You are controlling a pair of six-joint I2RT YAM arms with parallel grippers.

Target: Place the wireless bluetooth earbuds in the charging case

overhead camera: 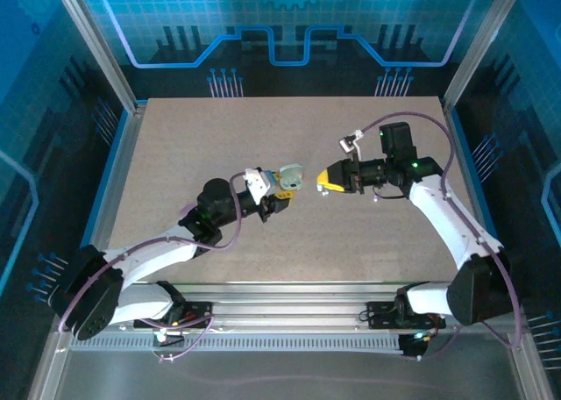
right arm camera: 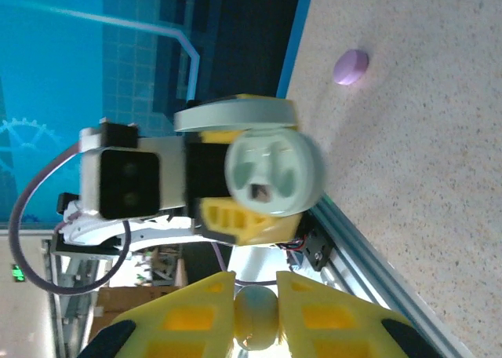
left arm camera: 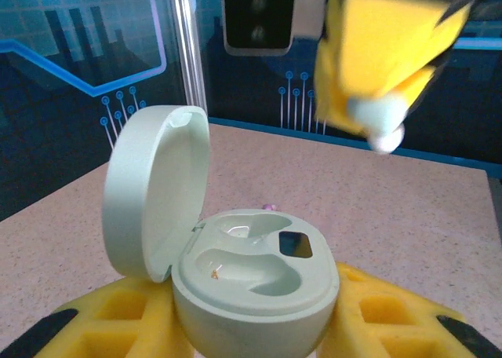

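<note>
Our left gripper (overhead camera: 279, 192) clamps the open, empty charging case (left arm camera: 259, 283); right gripper (right arm camera: 256, 285) pinches one earbud (right arm camera: 256, 319), none seated yet.

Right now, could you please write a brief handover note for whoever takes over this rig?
Left gripper: shut on the charging case, lid open.
Right gripper: shut on a pale earbud, apart from the case.
Both wells look empty.
A small lilac piece lies on the table.
Done: case open, one earbud picked up.
Left: seat this earbud, then any others.
</note>
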